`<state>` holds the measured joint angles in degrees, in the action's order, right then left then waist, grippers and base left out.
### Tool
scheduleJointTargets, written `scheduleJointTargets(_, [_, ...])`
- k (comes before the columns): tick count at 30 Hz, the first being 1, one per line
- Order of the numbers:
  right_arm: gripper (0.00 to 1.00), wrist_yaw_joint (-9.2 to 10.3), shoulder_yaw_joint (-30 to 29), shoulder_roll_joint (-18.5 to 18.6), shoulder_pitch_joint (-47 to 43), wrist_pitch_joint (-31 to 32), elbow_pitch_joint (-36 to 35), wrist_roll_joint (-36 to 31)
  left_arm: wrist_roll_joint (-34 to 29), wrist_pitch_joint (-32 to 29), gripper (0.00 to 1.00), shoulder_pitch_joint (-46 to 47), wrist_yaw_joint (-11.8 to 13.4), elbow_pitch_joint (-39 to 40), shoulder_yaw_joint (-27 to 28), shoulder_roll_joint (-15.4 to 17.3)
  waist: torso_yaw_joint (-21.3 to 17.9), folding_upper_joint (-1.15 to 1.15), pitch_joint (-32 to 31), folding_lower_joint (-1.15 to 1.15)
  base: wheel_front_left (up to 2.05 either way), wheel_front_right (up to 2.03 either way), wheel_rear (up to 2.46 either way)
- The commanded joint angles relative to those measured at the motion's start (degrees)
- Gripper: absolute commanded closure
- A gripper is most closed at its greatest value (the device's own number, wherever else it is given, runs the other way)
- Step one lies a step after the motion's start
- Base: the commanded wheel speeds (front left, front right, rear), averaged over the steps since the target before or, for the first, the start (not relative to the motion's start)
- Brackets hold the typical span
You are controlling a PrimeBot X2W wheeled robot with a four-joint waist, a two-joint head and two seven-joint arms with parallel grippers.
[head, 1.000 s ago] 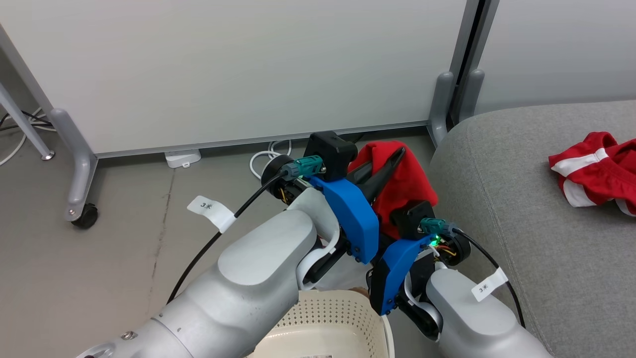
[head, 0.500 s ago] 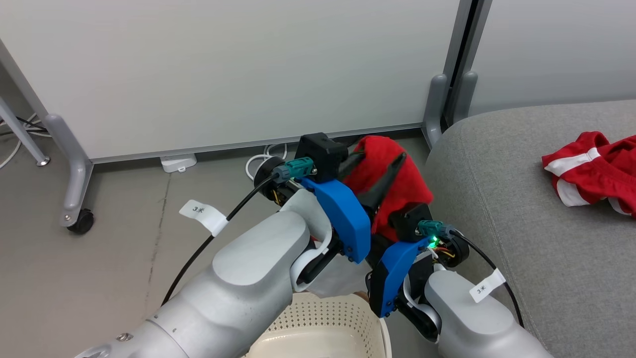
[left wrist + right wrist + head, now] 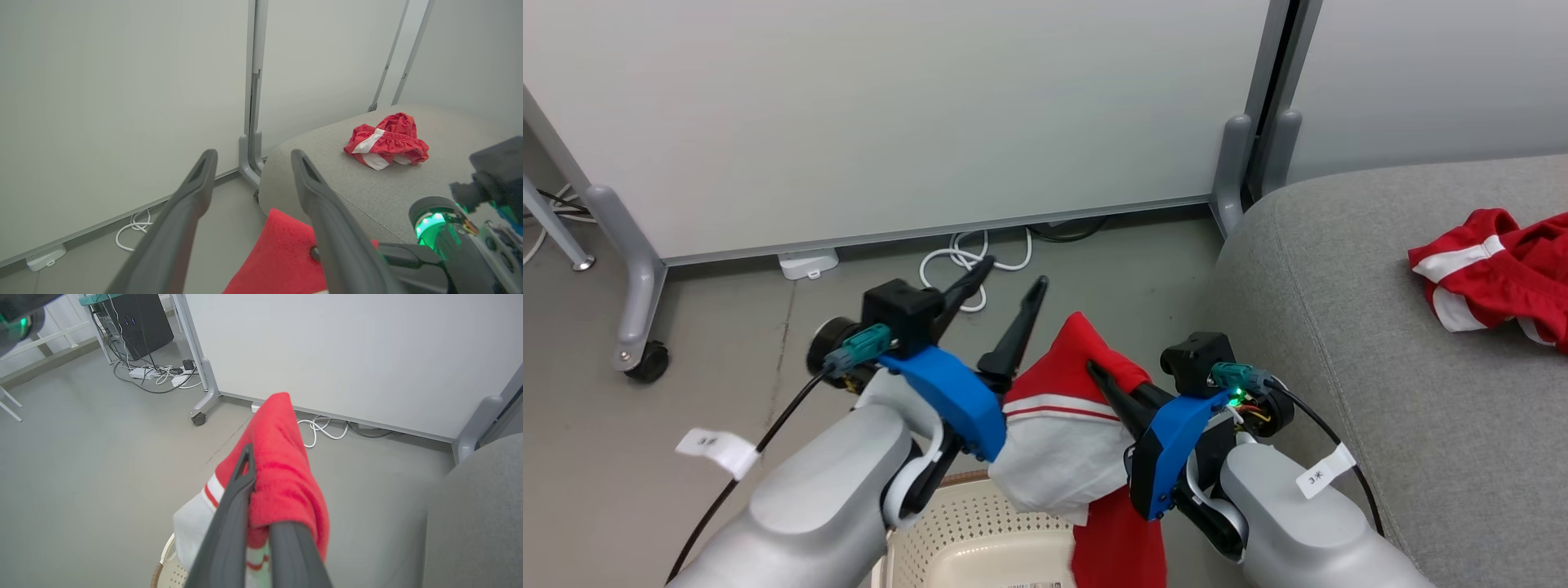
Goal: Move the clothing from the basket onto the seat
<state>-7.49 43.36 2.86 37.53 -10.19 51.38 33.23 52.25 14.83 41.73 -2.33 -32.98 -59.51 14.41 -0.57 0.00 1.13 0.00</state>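
Red-and-white soft fabric garment [image 3: 1062,433], head view: pinched in right gripper [image 3: 1098,377] over cream perforated plastic basket [image 3: 980,531], beside rounded edge of grey upholstered seat [image 3: 1339,327]; forearm tag [image 3: 1319,474] reads "3". Left wrist: left gripper [image 3: 253,153] spread wide. Right wrist: open grey floor [image 3: 102,457].

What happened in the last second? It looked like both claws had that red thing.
The left gripper let go of the garment, opened and swung away to the left. The garment dropped and unfurled, and now hangs from the shut right gripper above the basket. The other garment on the seat stayed put.
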Motion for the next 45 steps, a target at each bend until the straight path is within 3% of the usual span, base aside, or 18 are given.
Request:
scheduleJointTargets(1, [1.0, -0.01, -0.43, 0.05, 1.35, -0.64, 0.08, -0.65, -1.69, 0.38, 0.0, -2.41, 1.56, 2.86, 2.61, 1.87, -0.15, 0.0, 0.37, 0.0, 0.0, 0.0, 0.0])
scheduleJointTargets(5, [1.0, -0.01, -1.22, 0.05, 1.5, -1.16, -0.33, -1.84, -6.44, 0.39, 0.0, -10.52, 4.43, 11.06, 10.96, 5.89, -1.05, 0.0, 1.25, 0.0, 0.0, 0.0, 0.0])
scheduleJointTargets(9, [1.0, -0.01, -2.73, 0.12, 1.48, -1.84, -1.21, -3.75, -11.21, 0.4, 0.0, -18.99, 5.77, 17.26, 18.86, 7.58, -2.41, 0.0, 2.06, 0.0, 0.0, 0.0, 0.0])
scheduleJointTargets(20, [1.0, -0.01, -10.01, 3.97, -3.42, -1.67, -11.35, -9.38, -19.69, 0.39, 0.0, -33.32, 4.87, 23.74, 32.24, 6.2, -9.41, 0.0, 4.01, 0.0, 0.0, 0.0, 0.0])
scheduleJointTargets(26, [1.0, -0.01, -15.57, 5.7, -7.73, 1.38, -19.35, -12.54, -21.73, 0.39, 0.0, -36.57, 3.65, 24.56, 36.51, 4.78, -14.31, 0.0, 4.78, 0.0, 0.0, 0.0, 0.0])
scheduleJointTargets(35, [1.0, -0.01, -25.18, 4.18, -18.0, 7.66, -34.01, -18.17, -25.4, 0.39, 0.0, -38.76, 1.66, 25.12, 40.23, 3.4, -23.18, 0.0, 6.25, 0.0, 0.0, 0.0, 0.0])
scheduleJointTargets(45, [1.0, -0.01, -28.44, 1.94, -24.05, 11.42, -41.95, -20.38, -27.08, 0.4, 0.0, -38.56, 0.38, 24.15, 41.24, 3.01, -29.47, 0.0, 7.36, 0.0, 0.0, 0.0, 0.0])
